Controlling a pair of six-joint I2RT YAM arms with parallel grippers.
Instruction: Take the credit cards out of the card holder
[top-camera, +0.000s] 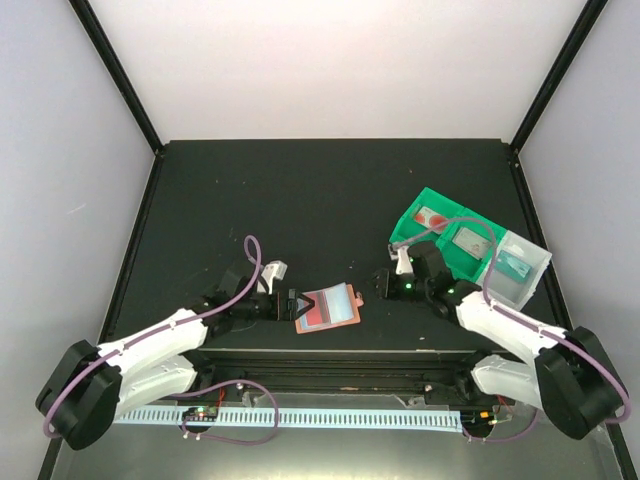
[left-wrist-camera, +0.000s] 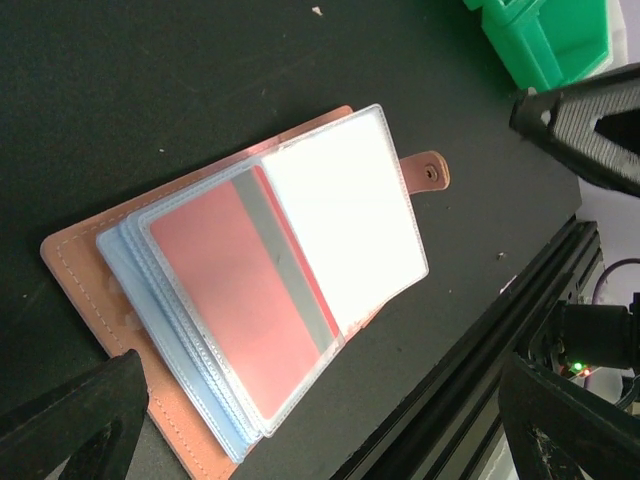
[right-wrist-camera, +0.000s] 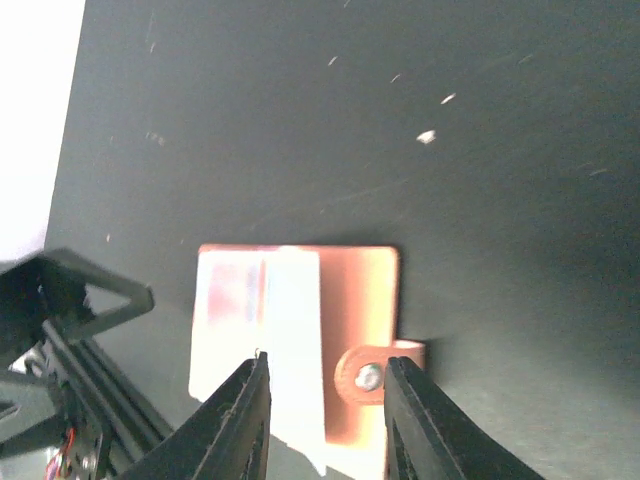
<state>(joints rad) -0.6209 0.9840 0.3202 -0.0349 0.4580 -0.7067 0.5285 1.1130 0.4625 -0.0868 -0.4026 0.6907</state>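
The credit cards (left-wrist-camera: 230, 290) are sitting unpulled in the open card holder (left-wrist-camera: 75, 260), ahead of wide left jaws and narrow, empty right jaws.

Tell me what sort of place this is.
Probably a lab robot test cell: a black table walled by white panels, a left arm and right arm mounted at its near edge, and staged props, a card holder and green bins.

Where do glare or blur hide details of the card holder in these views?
Left wrist view: glare bleaches the upper clear sleeve of the card holder to plain white, though the red card stays legible. Right wrist view: the holder looks soft, its left half washed out. Top external view: even light, holder small.
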